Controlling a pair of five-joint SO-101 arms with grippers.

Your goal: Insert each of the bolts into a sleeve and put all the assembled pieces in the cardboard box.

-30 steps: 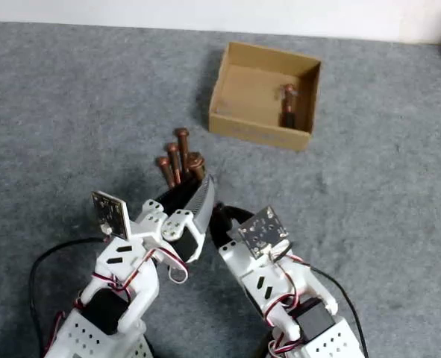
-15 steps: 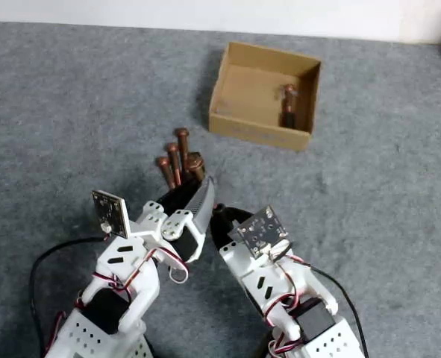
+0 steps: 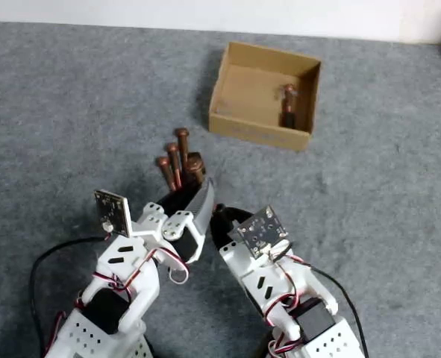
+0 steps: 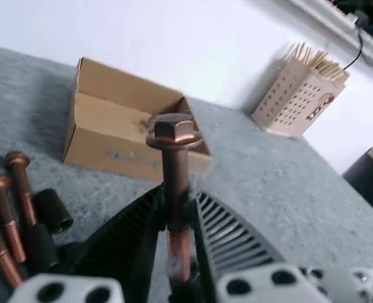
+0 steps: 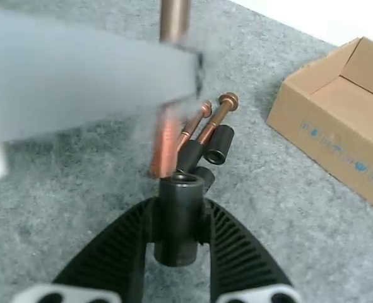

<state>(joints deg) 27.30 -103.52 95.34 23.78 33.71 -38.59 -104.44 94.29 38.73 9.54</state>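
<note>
Right wrist view: right gripper clamps a sleeve, left gripper pinches the bolt above; I'd centre its tip before lowering.

A fixed camera is looking down over the grey carpeted table, while both wrist cameras are peering low and close toward its open brown cardboard box.

A copper bolt stands upright just above a black sleeve, the cardboard box apparently holding one assembled piece.
</note>
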